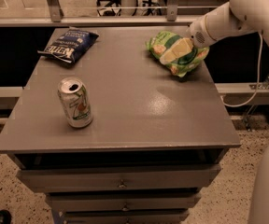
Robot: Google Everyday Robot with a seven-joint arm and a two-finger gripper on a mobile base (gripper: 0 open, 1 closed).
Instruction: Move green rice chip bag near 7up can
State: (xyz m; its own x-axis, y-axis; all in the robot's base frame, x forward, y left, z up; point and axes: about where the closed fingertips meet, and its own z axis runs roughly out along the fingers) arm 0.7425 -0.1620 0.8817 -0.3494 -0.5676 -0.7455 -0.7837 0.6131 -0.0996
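Note:
The green rice chip bag (177,54) lies at the far right of the grey table top (125,101). My gripper (177,50) reaches in from the upper right on the white arm (228,17); its pale fingers lie over the top of the bag. The 7up can (75,102) stands upright at the front left of the table, well apart from the bag.
A dark blue chip bag (69,44) lies at the far left corner. The table has drawers (120,181) below its front edge. A rail and chair legs stand behind the table. A cable hangs at the right.

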